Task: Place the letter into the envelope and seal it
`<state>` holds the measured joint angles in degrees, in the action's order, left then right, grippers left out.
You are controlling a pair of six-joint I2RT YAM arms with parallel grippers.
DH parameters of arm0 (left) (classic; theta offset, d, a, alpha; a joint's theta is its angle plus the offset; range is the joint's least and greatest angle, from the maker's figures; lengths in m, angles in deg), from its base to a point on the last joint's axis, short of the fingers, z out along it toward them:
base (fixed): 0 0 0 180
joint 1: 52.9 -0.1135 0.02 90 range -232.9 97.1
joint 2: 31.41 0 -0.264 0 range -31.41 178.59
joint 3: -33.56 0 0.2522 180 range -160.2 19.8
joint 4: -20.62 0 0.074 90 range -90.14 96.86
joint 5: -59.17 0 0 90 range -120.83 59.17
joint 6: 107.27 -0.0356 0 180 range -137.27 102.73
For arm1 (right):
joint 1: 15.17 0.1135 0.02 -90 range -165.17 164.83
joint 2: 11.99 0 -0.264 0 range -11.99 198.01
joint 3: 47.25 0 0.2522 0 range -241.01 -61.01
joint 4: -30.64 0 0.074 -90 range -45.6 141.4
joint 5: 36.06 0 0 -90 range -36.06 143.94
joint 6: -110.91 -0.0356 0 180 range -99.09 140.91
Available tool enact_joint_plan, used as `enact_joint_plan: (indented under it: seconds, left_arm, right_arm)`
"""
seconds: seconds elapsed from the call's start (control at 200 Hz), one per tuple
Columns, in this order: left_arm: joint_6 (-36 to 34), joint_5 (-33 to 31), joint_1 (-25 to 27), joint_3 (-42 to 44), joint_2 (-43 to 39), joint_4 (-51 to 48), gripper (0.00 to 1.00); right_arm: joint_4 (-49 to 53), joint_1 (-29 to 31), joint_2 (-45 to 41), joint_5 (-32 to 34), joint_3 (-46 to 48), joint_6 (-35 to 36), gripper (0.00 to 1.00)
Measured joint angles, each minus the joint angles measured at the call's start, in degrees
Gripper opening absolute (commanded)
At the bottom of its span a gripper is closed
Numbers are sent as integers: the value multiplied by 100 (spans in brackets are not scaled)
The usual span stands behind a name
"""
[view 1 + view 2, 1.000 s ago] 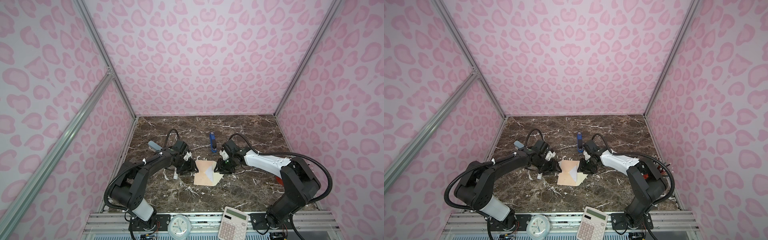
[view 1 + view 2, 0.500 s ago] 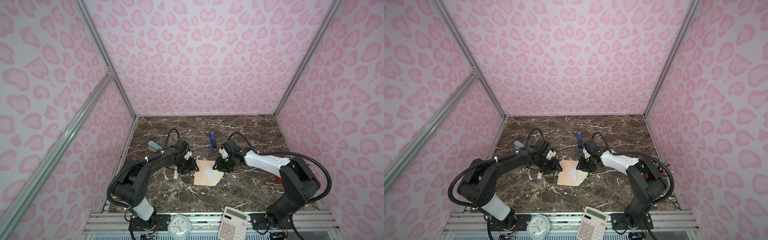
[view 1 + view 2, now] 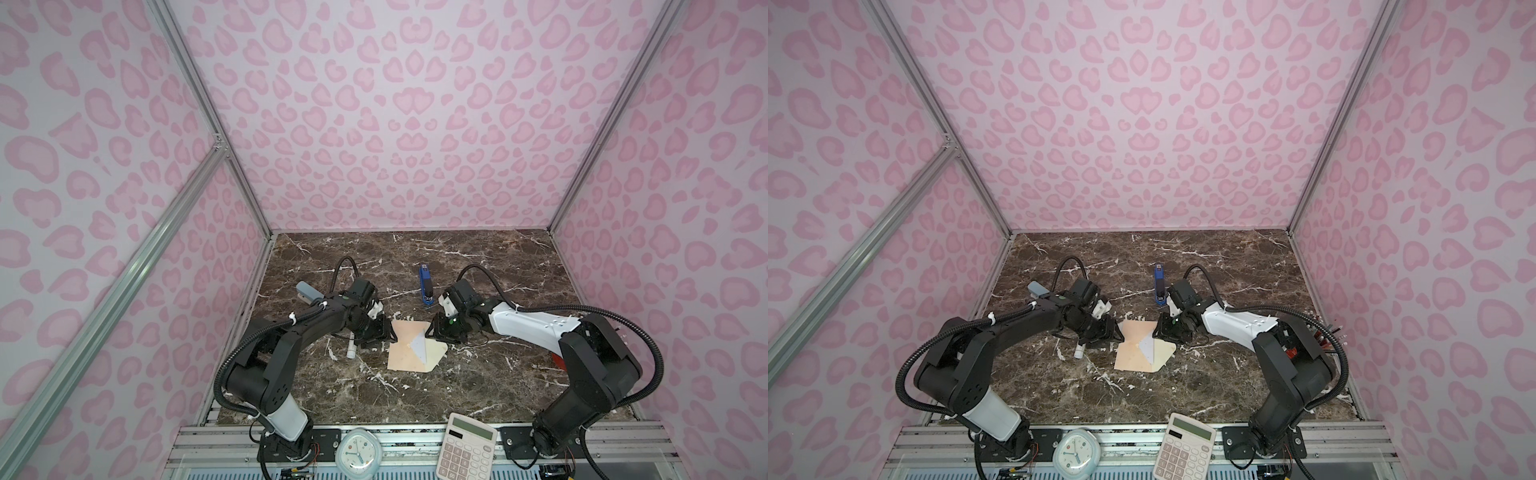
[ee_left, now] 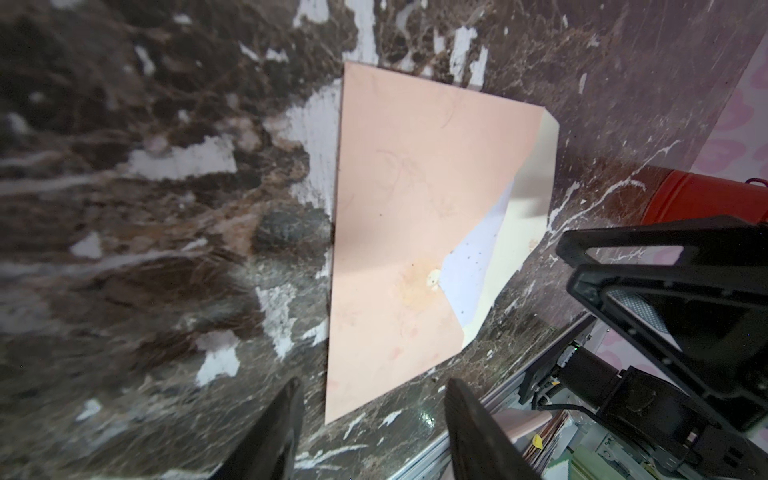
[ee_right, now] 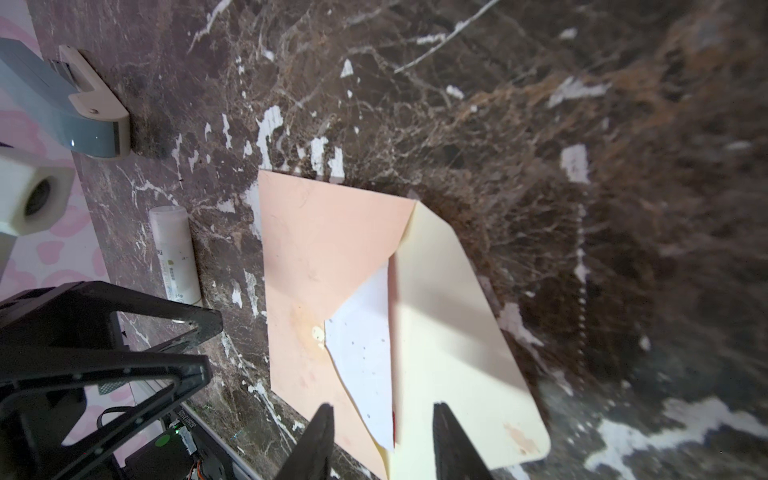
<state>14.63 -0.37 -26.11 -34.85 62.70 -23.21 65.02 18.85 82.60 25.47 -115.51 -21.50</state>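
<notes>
Peach envelope point(image 3: 405, 353) flat mid-way on the marble table point(image 3: 457, 382), flap open, letter point(image 3: 419, 347) tucked inside showing a pale triangle, left gripper point(image 4: 372, 382) parted over its left edge, right gripper point(image 5: 384, 406) parted over the flap fold, neither grasping anything

On the worktop point(image 3: 478, 374) the envelope point(image 3: 403, 353), letter point(image 3: 419, 348) tucked in it, lies between the left end effector point(image 3: 382, 334) and the right end effector point(image 3: 434, 328), a glue stick point(image 3: 351, 349) to its left, a stapler point(image 3: 424, 284) behind.

peach envelope point(image 3: 405, 349), brown white-veined table point(image 3: 457, 382), pink-spotted walls point(image 3: 395, 124).
</notes>
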Motion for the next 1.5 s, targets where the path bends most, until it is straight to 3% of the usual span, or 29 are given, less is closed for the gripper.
enact_joint_plan:
  seconds: [1.5]
  left_arm:
    - [216,-35,-9,238,-96,317,57]
  right_arm:
    - [-544,-7,-70,37,372,-201,41]
